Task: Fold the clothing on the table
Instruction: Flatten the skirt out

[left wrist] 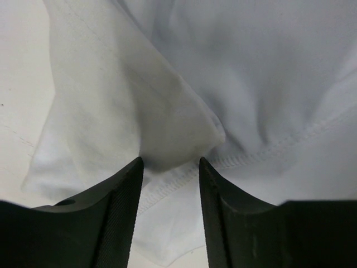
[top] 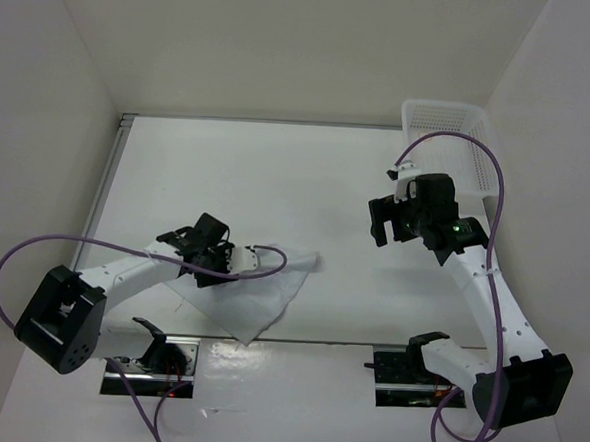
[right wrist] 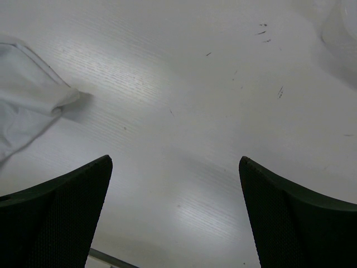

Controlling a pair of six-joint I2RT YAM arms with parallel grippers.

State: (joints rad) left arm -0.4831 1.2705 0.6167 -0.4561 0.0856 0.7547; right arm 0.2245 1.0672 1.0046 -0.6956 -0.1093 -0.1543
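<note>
The white clothing (top: pixel 263 287) lies crumpled on the table (top: pixel 278 170), near its front edge and left of centre. My left gripper (top: pixel 204 260) sits low over the garment's left part. In the left wrist view its jaws (left wrist: pixel 170 162) stand partly apart, with a stitched hem and a raised fold of the clothing (left wrist: pixel 167 111) between the fingertips. My right gripper (top: pixel 381 224) hovers above bare table to the right, well apart from the fabric. Its fingers (right wrist: pixel 175 159) are wide open and empty. A corner of the clothing (right wrist: pixel 28 106) shows at the left of the right wrist view.
A white plastic mesh basket (top: pixel 446 125) stands at the back right corner, behind the right arm. A metal rail (top: pixel 261 122) runs along the table's far edge. White walls close in on both sides. Purple cables loop from both arms.
</note>
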